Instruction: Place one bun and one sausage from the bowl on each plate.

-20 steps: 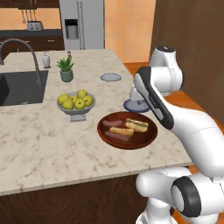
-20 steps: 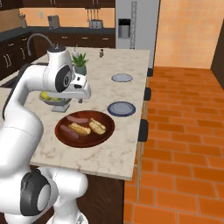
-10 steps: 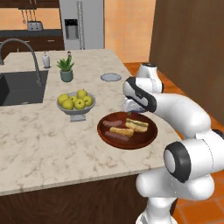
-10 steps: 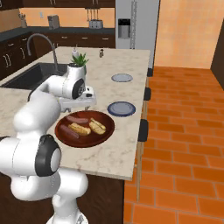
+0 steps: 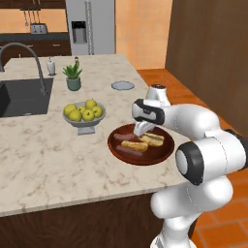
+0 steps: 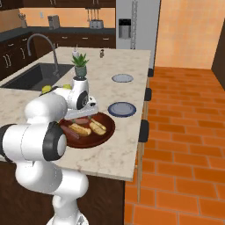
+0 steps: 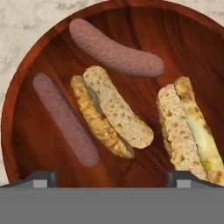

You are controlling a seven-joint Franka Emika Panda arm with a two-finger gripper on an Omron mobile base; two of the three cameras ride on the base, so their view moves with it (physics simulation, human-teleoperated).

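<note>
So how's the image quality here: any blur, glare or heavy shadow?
Hand view: sharp, the buns and sausages crisp, a soft sheen on the bowl. Left base view: even light, a faint shadow under the apple bowl. Right base view: slightly soft and pixelated, no glare.

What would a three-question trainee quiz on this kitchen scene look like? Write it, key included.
1. True or false: both plates already hold food.
2. How many sausages and buns lie in the wooden bowl?
A. one of each
B. two of each
C. three sausages, one bun
3. Fill in: the gripper hangs above the ____.

Key:
1. False: the navy-rimmed plate and the paler plate are bare.
2. B: sausages, buns.
3. Bowl; the fingertips stand apart, holding nothing.
</note>
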